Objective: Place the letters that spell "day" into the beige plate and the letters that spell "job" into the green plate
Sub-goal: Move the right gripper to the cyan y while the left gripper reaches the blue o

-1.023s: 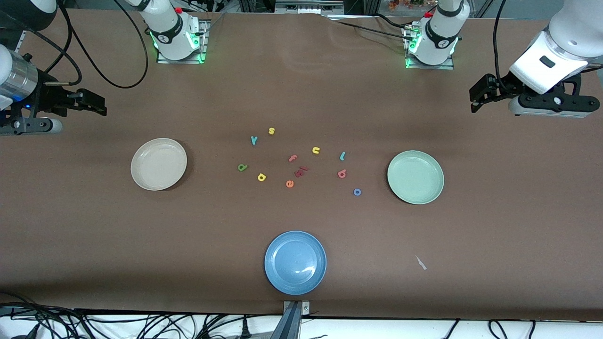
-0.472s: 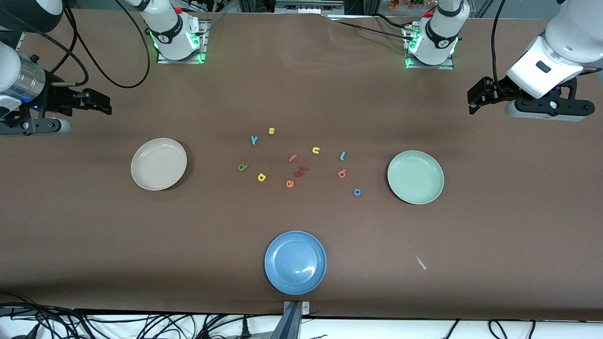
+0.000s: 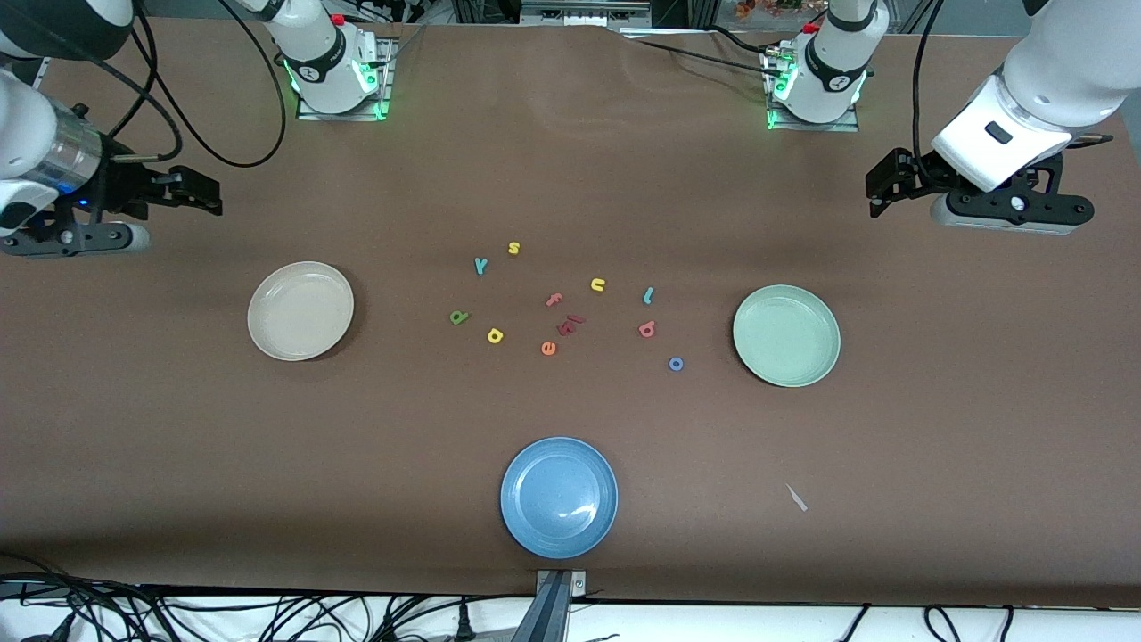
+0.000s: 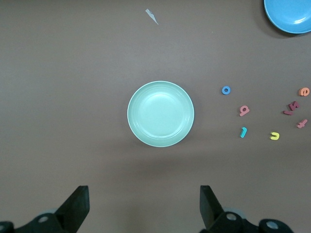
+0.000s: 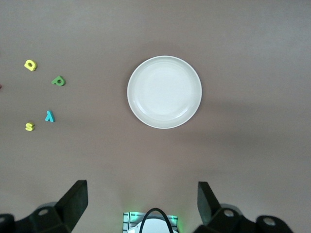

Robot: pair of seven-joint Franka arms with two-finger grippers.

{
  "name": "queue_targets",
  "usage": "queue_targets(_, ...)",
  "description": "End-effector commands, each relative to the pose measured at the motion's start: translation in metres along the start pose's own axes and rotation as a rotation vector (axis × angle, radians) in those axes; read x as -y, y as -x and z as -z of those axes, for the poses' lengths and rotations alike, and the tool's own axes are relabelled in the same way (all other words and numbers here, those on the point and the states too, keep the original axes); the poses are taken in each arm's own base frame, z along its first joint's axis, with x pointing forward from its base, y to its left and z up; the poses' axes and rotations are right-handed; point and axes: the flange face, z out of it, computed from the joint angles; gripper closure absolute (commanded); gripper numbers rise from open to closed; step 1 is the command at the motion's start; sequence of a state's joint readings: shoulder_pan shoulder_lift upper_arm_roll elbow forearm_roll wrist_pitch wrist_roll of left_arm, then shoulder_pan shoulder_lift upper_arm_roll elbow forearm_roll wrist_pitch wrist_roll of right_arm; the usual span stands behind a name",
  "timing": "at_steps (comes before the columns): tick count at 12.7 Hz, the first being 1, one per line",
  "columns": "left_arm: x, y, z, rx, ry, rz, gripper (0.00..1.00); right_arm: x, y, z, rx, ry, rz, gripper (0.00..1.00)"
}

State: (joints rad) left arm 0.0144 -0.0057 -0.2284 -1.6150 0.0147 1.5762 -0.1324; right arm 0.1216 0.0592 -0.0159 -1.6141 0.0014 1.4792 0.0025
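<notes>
The blue plate (image 3: pixel 559 497) sits on the brown surface (image 3: pixel 570 160) at the edge nearest the front camera and serves as the landmark here.

The beige plate (image 3: pixel 300 310) lies farther from the camera than the blue plate, toward the right arm's end. The green plate (image 3: pixel 786 335) lies likewise farther, toward the left arm's end. Neither plate holds any letter.

All the letters lie between the two plates, farther from the camera than the blue plate. Those spelling "day" are on the beige plate's side of the cluster: the green d (image 3: pixel 458 316), the yellow a (image 3: pixel 496 335) just beside it, and the teal y (image 3: pixel 480 265) farther back still. Those spelling "job" are on the green plate's side: the teal j (image 3: pixel 649 295), the salmon b (image 3: pixel 647 329) and the blue o (image 3: pixel 676 363), the o being the closest of them to the blue plate.

A yellow s (image 3: pixel 513 248), a yellow u (image 3: pixel 597 284), a pink f (image 3: pixel 554 300) and an orange e (image 3: pixel 548 348) are among the other letters in the middle.

The left pincer (image 3: pixel 878 185) hangs open and empty over bare surface near the green plate. The right pincer (image 3: pixel 198 189) hangs open and empty over bare surface near the beige plate.
</notes>
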Motion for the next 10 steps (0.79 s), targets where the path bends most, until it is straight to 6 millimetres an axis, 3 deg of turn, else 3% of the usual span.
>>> queue_targets(1, -0.002, -0.001, 0.003, 0.001, 0.017, 0.013, 0.0, 0.02, 0.003, -0.007, 0.019, -0.046, 0.017, 0.0)
queue_targets(4, -0.004, -0.013, -0.012, 0.025, 0.026, 0.052, 0.0, 0.03, 0.002, -0.014, 0.023, -0.055, 0.032, 0.0)
queue_targets(6, -0.028, -0.023, -0.028, 0.049, 0.042, 0.036, 0.0, 0.042, 0.001, -0.016, 0.023, -0.051, -0.002, 0.0)
queue_targets(7, -0.032, -0.035, -0.037, 0.031, 0.05, 0.082, 0.0, 0.057, 0.001, -0.018, 0.02, -0.046, -0.015, 0.0)
queue_targets(10, -0.099, -0.061, -0.088, 0.005, 0.07, 0.062, 0.0, 0.091, -0.001, -0.026, 0.008, -0.036, -0.059, 0.0)
